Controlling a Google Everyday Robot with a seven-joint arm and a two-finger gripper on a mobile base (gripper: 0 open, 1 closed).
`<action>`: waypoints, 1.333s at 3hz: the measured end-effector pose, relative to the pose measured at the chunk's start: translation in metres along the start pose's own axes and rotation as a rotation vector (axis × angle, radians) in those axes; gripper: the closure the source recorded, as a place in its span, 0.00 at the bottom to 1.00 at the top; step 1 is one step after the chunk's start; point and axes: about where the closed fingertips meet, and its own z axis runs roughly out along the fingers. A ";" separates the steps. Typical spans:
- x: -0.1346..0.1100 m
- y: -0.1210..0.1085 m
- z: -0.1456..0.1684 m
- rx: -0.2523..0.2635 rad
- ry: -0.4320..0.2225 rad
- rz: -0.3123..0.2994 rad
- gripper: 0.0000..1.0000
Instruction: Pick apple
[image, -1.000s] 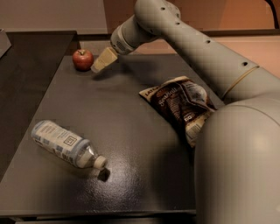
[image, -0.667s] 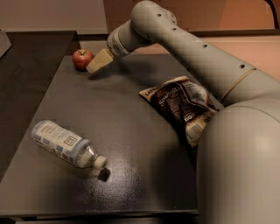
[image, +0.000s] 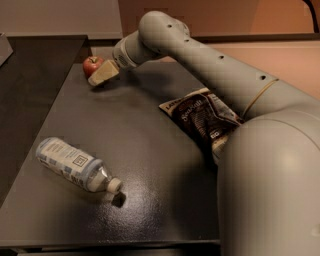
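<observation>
So there's just the one camera view here, looking down across a dark table (image: 150, 135) from behind the robot's big grey body (image: 275, 195), which fills the lower right corner. The arm (image: 210, 70) stretches away from there to the far left corner of the table, and that's where the apple (image: 91, 64) sits: small, red, upright, close to the back edge. The gripper (image: 102, 74) is low, right up against the apple's near right side, and its cream tip overlaps the fruit's lower edge from this angle. Honestly can't tell if it's actually touching the apple or just beside it, and can't tell if it's grasping anything or hanging loose, since it reads as one pale wedge. The apple looks like it's resting on the table. Nearer the camera on the left, a clear plastic bottle (image: 75, 164) lies on its side, white cap pointing toward the lower right, well apart from the apple. A dark chip bag (image: 200, 115) lies flat on the right, partly hidden behind the robot's body.
</observation>
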 end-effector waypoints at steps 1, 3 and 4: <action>-0.001 0.007 0.016 -0.009 0.014 0.011 0.00; -0.002 0.014 0.043 -0.027 0.037 0.025 0.00; -0.007 0.011 0.049 -0.027 0.035 0.031 0.18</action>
